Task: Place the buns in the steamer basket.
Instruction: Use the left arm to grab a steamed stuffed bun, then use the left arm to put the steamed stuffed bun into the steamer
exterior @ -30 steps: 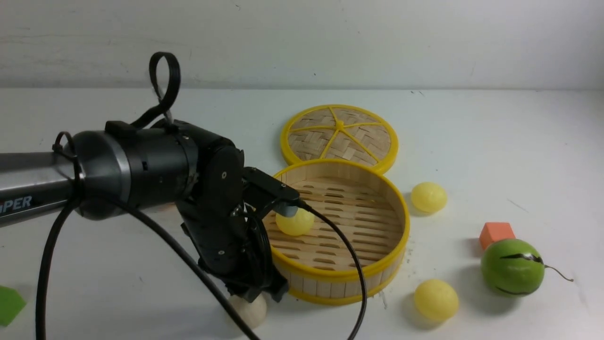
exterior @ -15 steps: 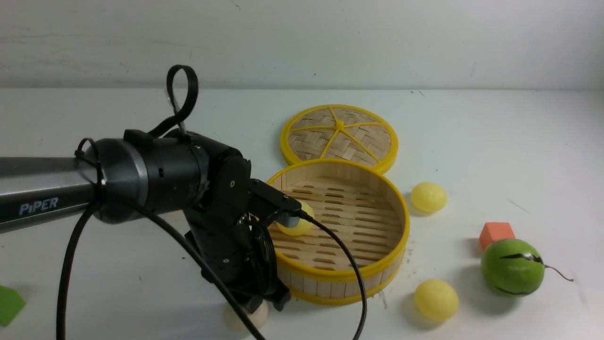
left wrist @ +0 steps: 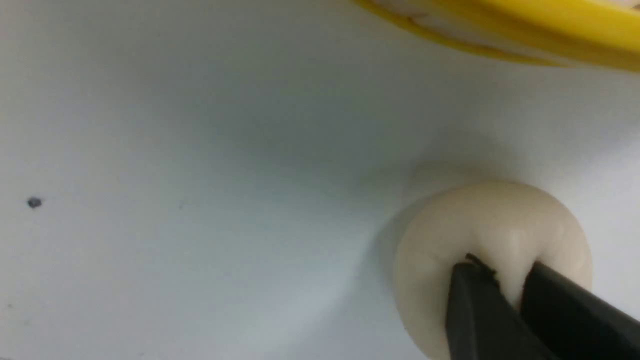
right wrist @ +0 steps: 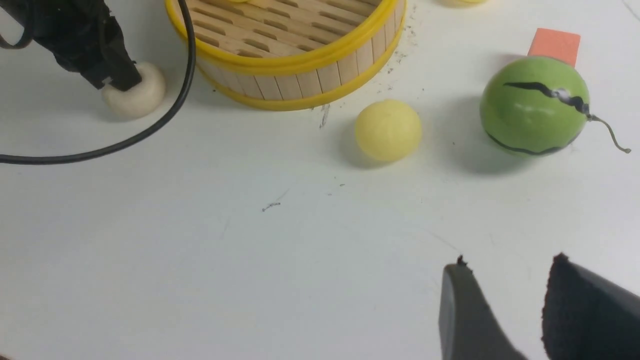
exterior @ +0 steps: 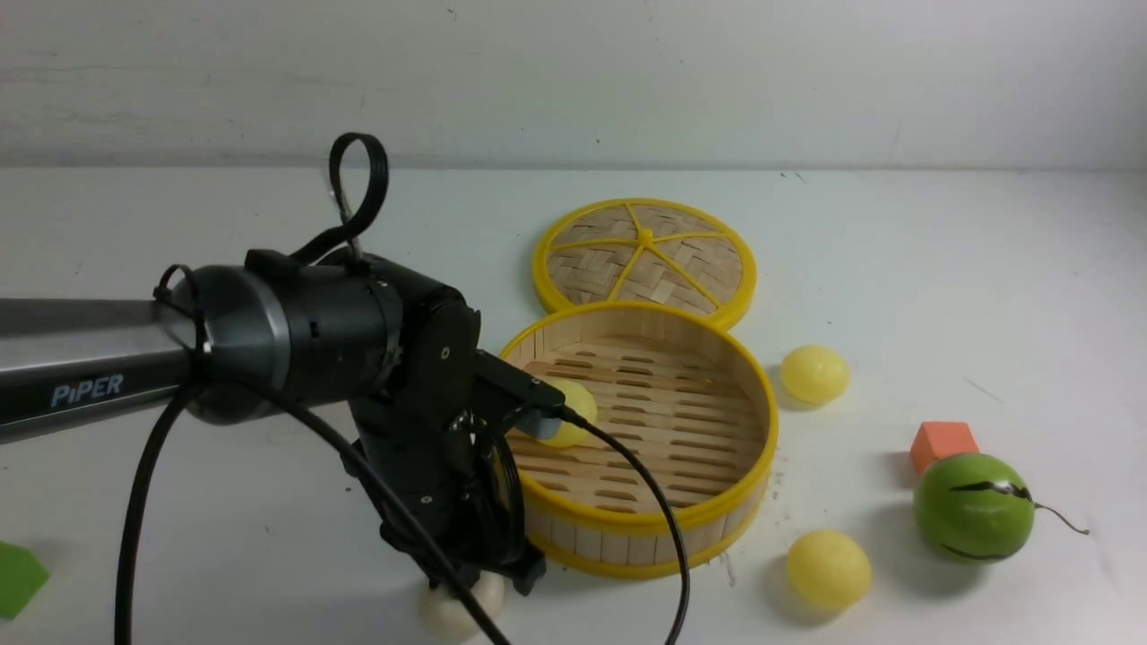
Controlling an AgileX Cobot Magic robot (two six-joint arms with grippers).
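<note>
At seven o'clock of the steamer basket [exterior: 645, 539], the left pincer [left wrist: 509, 282] has just pinched the cream bun [left wrist: 490, 215], so lifting it in comes next; the right pincer [right wrist: 507, 280] hangs spread.

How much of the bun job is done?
One yellow bun already sits in the basket. The left gripper is pinching the white bun just outside it, not yet lifted. Two more yellow ones, the far bun and the near bun, lie outside. So three remain.
</note>
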